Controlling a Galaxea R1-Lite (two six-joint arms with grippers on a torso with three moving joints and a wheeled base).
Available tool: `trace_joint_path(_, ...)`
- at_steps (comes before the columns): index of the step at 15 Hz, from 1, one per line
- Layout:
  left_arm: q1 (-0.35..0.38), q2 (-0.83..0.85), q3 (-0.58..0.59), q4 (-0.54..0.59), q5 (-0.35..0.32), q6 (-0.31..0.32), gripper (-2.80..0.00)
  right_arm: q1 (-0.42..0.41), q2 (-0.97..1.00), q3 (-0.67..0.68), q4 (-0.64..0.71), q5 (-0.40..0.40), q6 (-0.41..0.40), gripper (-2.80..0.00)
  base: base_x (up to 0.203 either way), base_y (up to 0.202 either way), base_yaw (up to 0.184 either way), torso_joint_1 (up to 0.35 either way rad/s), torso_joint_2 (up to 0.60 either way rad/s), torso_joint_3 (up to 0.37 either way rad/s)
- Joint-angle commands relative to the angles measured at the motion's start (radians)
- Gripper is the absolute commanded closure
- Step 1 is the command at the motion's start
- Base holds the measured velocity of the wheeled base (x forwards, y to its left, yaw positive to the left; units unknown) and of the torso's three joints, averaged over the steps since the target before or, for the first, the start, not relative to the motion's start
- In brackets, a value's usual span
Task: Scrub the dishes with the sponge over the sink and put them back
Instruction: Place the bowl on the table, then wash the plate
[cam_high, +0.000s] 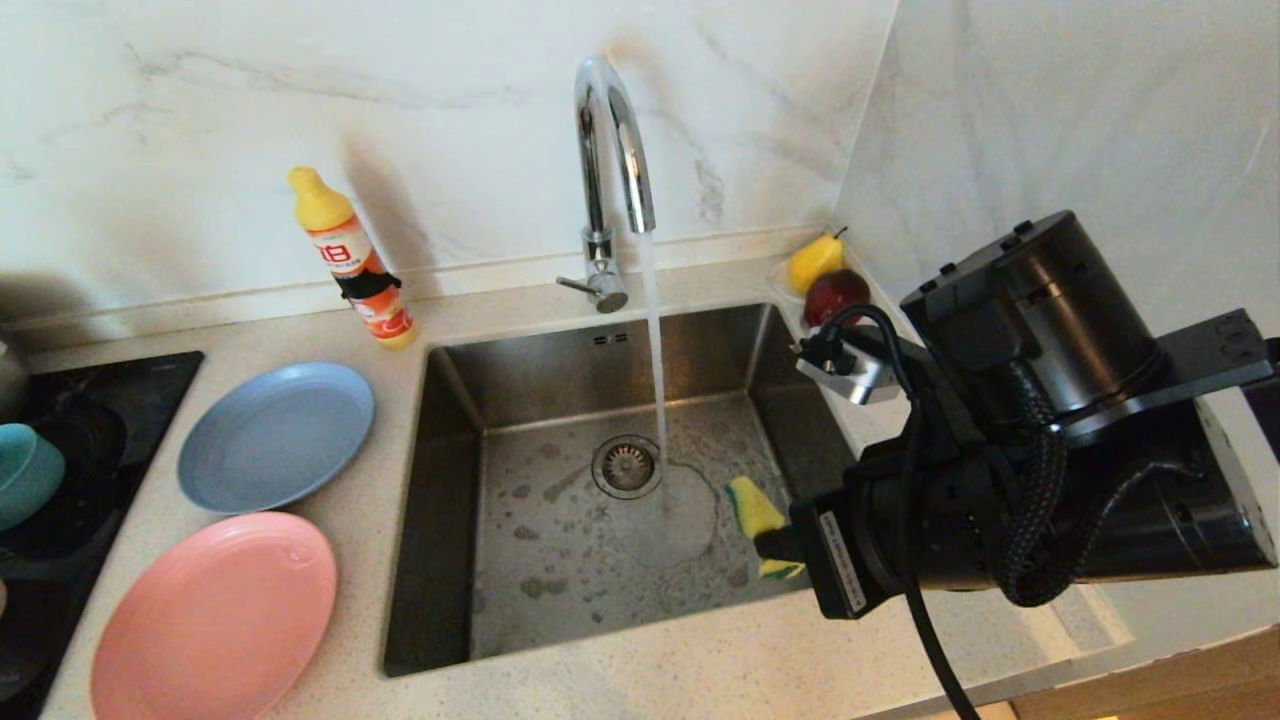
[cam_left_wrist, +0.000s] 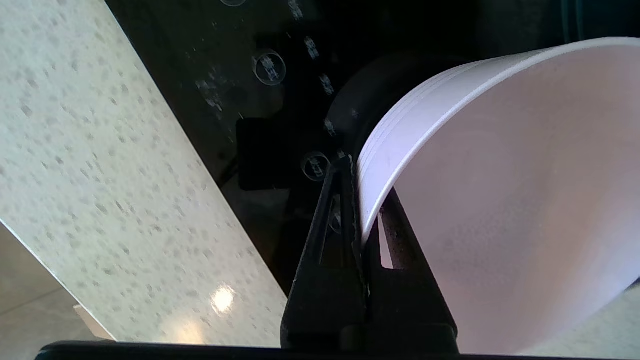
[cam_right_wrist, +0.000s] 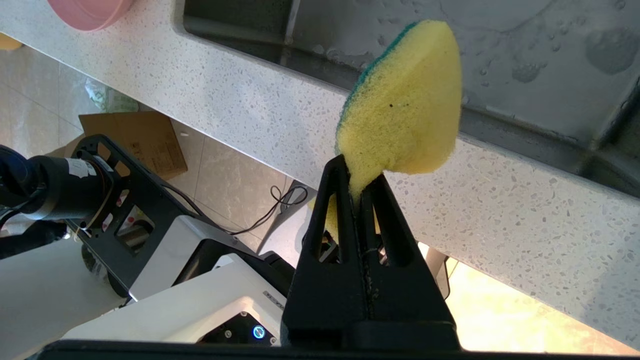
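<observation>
My right gripper (cam_right_wrist: 358, 174) is shut on the narrow tail of the yellow sponge (cam_right_wrist: 405, 100), with its green scouring side turned away. In the head view the sponge (cam_high: 752, 508) hangs over the right side of the sink (cam_high: 450, 500), clear of the running water, with the right gripper (cam_high: 778, 545) in front of it. My left gripper (cam_left_wrist: 365, 192) is shut on the rim of the pale pink-white bowl (cam_left_wrist: 510, 200), held tilted above the black hob; neither shows in the head view. The grey-blue plate (cam_high: 275, 435) and salmon-pink plate (cam_high: 215, 620) lie on the counter left of the sink. The teal bowl (cam_high: 25, 470) sits on the hob.
Water streams from the chrome tap (cam_high: 610, 150) down beside the drain strainer (cam_high: 627, 466). A dish-soap bottle (cam_high: 350, 260) stands at the back left of the sink. A saucer with a yellow pear (cam_high: 815, 260) and red fruit sits in the back right corner. The black hob (cam_high: 100, 400) fills the far left.
</observation>
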Motion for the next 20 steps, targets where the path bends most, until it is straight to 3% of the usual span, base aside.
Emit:
trace_joint_path(1,0.005,0.016,-0.003,0.001,-0.002,0.009,0.0,0.0,0.0,-0.004,0.002,0.0,0.003,0.0,0.0,0.0,0.0,0.0,0.0,0.0)
trace_joint_path(2,0.005,0.016,-0.004,0.001,-0.002,0.009,0.0,0.0,-0.001,-0.004,0.002,0.0,0.003,0.0,0.0,0.0,0.0,0.0,0.0,0.0)
trace_joint_path(3,0.005,0.015,-0.004,-0.001,-0.002,0.009,-2.8,0.0,0.0,-0.003,0.002,0.0,0.003,0.0,0.0,0.0,0.0,0.0,0.0,0.0)
trace_joint_path(8,0.005,-0.049,-0.007,0.006,-0.029,0.003,-2.8,0.0,0.001,-0.003,0.002,0.0,0.003,0.0,0.0,0.0,0.0,0.0,0.0,0.0)
trace_joint_path(12,0.007,-0.231,-0.012,0.038,-0.082,0.003,-2.8,0.0,-0.001,-0.003,0.002,0.0,0.001,0.0,0.0,0.0,0.0,0.0,0.0,0.0)
trace_joint_path(13,0.007,-0.281,-0.017,0.042,-0.091,0.003,0.0,0.0,-0.001,-0.003,0.002,0.0,0.003,0.0,0.0,0.0,0.0,0.0,0.0,0.0)
trace_joint_path(17,-0.007,-0.477,-0.057,0.118,-0.175,0.026,0.0,0.0,-0.001,-0.002,0.003,-0.002,0.001,0.0,0.0,0.0,0.0,0.0,0.0,0.0)
trace_joint_path(20,-0.192,-0.543,-0.073,0.167,-0.164,0.114,0.0,0.0,0.009,-0.004,0.002,-0.002,-0.002,0.0,0.0,0.0,0.0,0.0,0.0,0.0)
